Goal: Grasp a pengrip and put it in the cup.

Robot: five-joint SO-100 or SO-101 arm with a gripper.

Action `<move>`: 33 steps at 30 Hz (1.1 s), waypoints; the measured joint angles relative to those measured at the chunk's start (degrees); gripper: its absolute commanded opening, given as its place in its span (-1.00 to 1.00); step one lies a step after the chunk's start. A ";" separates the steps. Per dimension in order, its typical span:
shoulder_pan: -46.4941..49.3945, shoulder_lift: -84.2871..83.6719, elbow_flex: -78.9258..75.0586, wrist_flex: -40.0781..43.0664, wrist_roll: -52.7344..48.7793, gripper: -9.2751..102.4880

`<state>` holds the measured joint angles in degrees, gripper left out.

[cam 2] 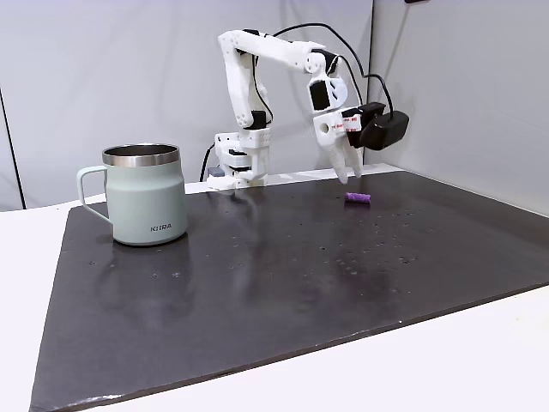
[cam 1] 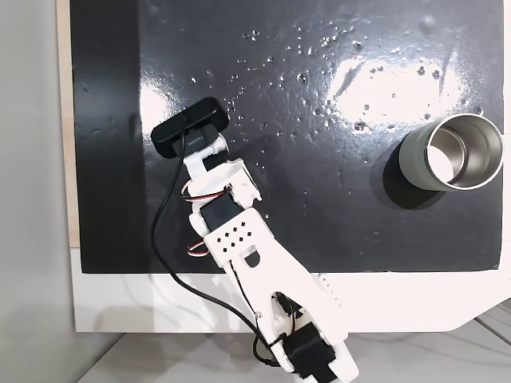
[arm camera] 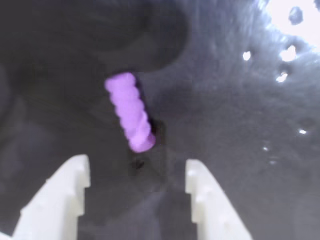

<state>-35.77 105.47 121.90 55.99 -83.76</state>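
The pengrip (arm camera: 130,112) is a small purple ribbed cylinder lying on the black mat, just ahead of my fingertips in the wrist view. My gripper (arm camera: 138,167) is open, with its two white fingers apart and nothing between them. In a fixed view from the side, the gripper (cam 2: 346,176) hangs a little above the mat, just left of the pengrip (cam 2: 358,198). The cup (cam 2: 146,202) is a grey-green mug with a handle and a shiny steel inside, standing upright far to the left there. In a fixed view from above, the cup (cam 1: 451,152) stands at the right edge.
A black mat (cam 1: 319,215) covers a white table (cam 1: 399,299). The black wrist camera (cam 1: 190,128) and its cable ride on the white arm (cam 1: 239,239). The arm's base (cam 2: 240,163) stands at the mat's far edge. Grey walls close in behind and at the right.
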 measured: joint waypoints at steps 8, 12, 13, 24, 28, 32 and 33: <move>-1.23 -7.91 0.70 -7.03 -0.44 -0.40; -1.85 -12.30 -0.70 -8.26 -0.44 -0.41; -1.93 -13.01 -1.05 -8.26 -0.44 -0.41; -2.81 -16.17 -2.29 -12.92 -0.53 -0.73; -2.81 -15.56 -0.70 -14.85 -0.53 -0.83; -2.81 -14.68 0.70 -16.00 -0.53 -0.83; -2.81 -14.50 0.88 -16.17 -0.53 -0.83</move>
<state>-38.58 90.97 122.78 39.81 -84.29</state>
